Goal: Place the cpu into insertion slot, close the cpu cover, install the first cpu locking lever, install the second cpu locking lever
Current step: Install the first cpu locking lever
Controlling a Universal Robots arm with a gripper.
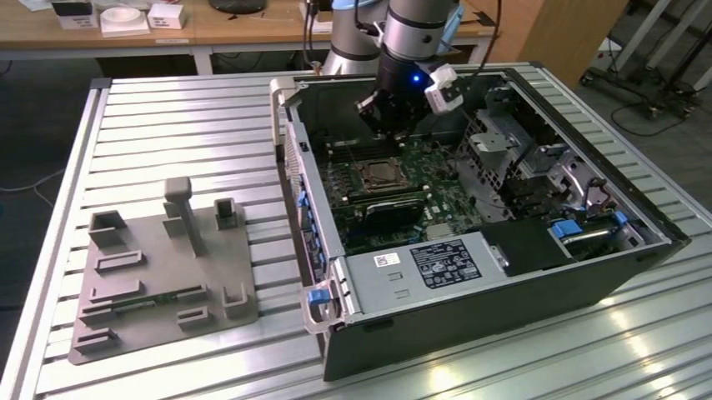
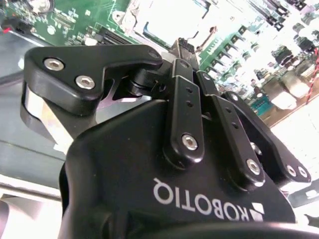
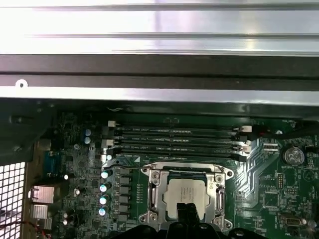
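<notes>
A robotics lab or workshop: an open computer case [image 1: 478, 329] sits on a slatted aluminium table [image 1: 178, 125], with a grey parts fixture [image 1: 167, 275] beside it, a robot arm [image 1: 418, 25] above it and a cluttered wooden workbench [image 1: 223, 33] behind it.

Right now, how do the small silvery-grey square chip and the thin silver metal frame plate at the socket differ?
The silvery-grey square cpu is a solid, plain-topped slab; the thin silver cpu cover is an open frame with a large window. The cpu sits inside; the cpu cover lies around it. Both are square, metallic and lie flat.
</notes>
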